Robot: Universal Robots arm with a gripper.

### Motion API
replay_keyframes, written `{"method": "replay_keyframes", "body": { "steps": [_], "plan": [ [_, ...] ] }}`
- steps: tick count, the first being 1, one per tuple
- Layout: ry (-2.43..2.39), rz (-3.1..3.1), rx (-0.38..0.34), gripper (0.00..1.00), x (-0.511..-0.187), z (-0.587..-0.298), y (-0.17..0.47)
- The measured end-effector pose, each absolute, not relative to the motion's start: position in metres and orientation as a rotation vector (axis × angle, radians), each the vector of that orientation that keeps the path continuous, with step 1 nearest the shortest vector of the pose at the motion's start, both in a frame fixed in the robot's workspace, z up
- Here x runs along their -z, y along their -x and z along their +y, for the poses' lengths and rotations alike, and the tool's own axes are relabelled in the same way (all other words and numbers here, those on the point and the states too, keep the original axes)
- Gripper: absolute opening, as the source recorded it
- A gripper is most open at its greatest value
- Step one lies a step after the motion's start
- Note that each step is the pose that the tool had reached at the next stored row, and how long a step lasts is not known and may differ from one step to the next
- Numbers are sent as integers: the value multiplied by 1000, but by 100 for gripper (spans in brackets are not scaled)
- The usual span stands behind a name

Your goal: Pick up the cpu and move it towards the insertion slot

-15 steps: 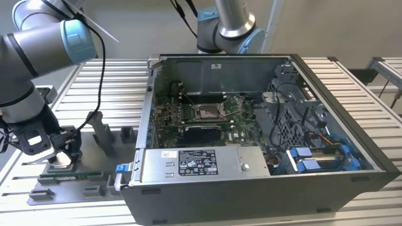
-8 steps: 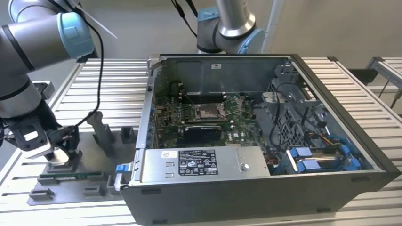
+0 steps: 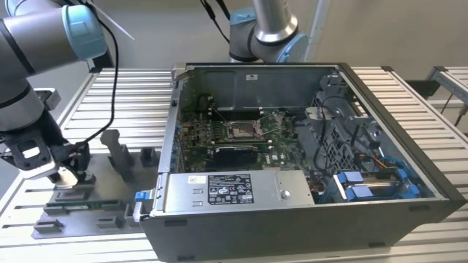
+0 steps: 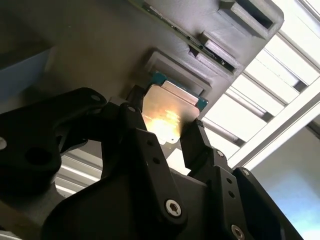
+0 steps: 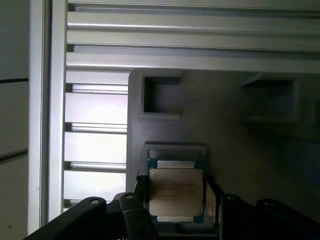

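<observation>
The cpu (image 5: 175,187) is a flat square chip with a silvery top on a green-edged base. It is held just above a recess of the grey plastic tray (image 5: 225,125) in both wrist views. My gripper (image 5: 175,199) straddles it, one black finger against each of two opposite edges, shut on the chip (image 4: 167,107). In the exterior view my gripper (image 3: 69,176) is down at the tray (image 3: 109,219) on that view's left. The insertion slot (image 3: 241,130), a square socket with a metal frame, sits on the green board inside the open computer case.
The open computer case (image 3: 292,219) stands right of the tray in the exterior view, its near wall rising between tray and socket. A green memory stick (image 3: 80,205) lies in the tray, and grey upright posts (image 3: 117,153) stand beside it. A second arm's base (image 3: 263,33) stands behind the case.
</observation>
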State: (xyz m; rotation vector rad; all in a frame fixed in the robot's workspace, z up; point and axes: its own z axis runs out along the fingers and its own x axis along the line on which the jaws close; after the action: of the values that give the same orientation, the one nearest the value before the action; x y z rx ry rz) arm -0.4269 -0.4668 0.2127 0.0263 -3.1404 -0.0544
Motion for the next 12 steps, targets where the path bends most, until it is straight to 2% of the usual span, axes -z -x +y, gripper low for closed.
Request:
{"method": "replay_keyframes", "body": {
  "steps": [12],
  "plan": [
    [-26,-3140,54,0,-238,-467,427]
  ]
}}
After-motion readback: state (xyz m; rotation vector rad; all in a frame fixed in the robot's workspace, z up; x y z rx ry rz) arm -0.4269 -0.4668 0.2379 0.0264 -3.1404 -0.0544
